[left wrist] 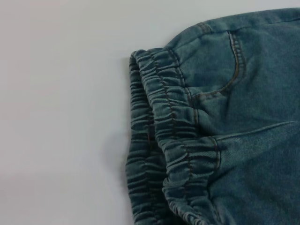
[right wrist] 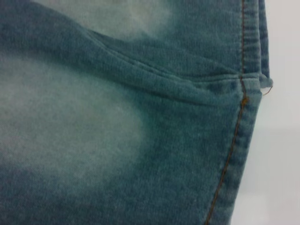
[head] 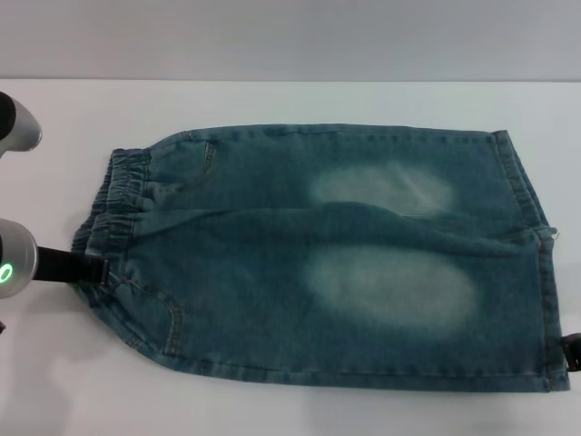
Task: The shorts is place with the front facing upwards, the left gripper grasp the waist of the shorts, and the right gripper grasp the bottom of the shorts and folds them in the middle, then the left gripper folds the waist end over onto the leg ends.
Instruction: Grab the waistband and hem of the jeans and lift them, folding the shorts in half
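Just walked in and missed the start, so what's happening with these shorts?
A two-armed robot is set to fold the denim shorts, which lie flat on the white table. The left gripper is at the waist of the shorts, on the robot's left. The right gripper barely shows by the bottom of the shorts. No fold is made yet.

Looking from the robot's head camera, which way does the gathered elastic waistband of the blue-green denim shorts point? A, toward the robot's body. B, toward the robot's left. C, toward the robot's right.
B: the gathered elastic waistband of the blue-green denim shorts lies at the robot's left, by the green-lit left gripper, and the straight leg hems at its right.
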Robot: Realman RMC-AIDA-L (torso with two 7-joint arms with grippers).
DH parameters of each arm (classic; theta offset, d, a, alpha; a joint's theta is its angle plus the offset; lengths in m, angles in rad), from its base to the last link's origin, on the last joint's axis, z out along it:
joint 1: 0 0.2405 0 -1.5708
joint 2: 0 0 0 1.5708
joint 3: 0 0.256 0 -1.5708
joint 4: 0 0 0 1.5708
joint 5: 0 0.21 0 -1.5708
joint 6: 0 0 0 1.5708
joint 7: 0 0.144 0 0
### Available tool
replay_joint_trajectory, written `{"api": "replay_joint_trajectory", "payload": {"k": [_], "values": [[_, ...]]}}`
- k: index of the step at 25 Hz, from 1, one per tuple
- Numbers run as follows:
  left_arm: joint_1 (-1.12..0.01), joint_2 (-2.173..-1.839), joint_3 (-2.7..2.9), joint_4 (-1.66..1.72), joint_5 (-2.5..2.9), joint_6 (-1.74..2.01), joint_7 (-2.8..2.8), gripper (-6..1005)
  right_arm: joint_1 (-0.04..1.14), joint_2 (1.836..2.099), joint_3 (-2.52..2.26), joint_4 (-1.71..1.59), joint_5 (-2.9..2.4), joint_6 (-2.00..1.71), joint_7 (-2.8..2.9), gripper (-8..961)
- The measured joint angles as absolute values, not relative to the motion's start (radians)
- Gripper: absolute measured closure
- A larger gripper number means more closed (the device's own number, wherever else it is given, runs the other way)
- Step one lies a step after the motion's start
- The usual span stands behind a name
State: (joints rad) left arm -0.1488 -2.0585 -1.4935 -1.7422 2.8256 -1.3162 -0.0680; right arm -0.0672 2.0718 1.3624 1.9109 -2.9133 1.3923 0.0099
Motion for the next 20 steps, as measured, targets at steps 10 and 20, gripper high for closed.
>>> {"api": "replay_joint_trajectory", "payload": {"k": [10,20], "values": [[-0.152,-2.059,-1.491,-1.738,2.826,-1.316,-0.068,943,-0.055,2.071,1.344,1.942,-2.918,1.388,0.010,811],[-0.158,-2.059,-1.488,-1.736,2.826,-1.316,-0.073,944,-0.057,2.069,1.350,1.948,-2.918,1.403,0.014,494]]}}
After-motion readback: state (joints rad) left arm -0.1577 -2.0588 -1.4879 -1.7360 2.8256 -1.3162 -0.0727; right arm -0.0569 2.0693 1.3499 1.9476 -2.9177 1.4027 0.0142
